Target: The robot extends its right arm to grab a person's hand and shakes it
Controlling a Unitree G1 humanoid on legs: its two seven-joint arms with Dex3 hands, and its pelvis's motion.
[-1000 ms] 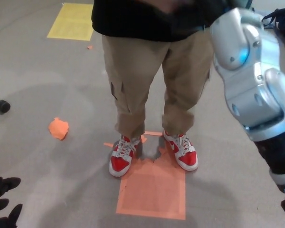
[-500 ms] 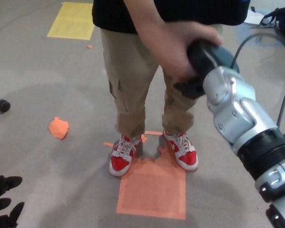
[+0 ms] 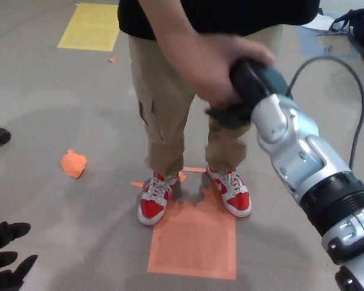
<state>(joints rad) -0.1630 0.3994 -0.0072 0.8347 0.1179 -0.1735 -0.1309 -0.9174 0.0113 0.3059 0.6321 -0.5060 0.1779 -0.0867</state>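
A person in a black top, tan trousers and red-and-white shoes stands in front of me. The person's hand (image 3: 209, 66) reaches down from the upper middle and wraps over my right hand (image 3: 246, 91). My right hand is black, mostly covered by that grip, its fingers sticking out below the person's hand. Its silver forearm (image 3: 297, 160) runs down to the lower right corner. My left hand (image 3: 6, 254) hangs at the bottom left corner, fingers apart, holding nothing.
The person's shoes (image 3: 155, 199) stand at the far edge of an orange floor square (image 3: 194, 239). A crumpled orange scrap (image 3: 73, 163) lies to the left. A yellow floor square (image 3: 91, 25) lies far left, a black caster (image 3: 1, 135) at the left edge.
The clasped hands have shifted slightly left and down since half a second ago. One second ago my right arm was raised with no clasp visible. The view has drifted slightly.
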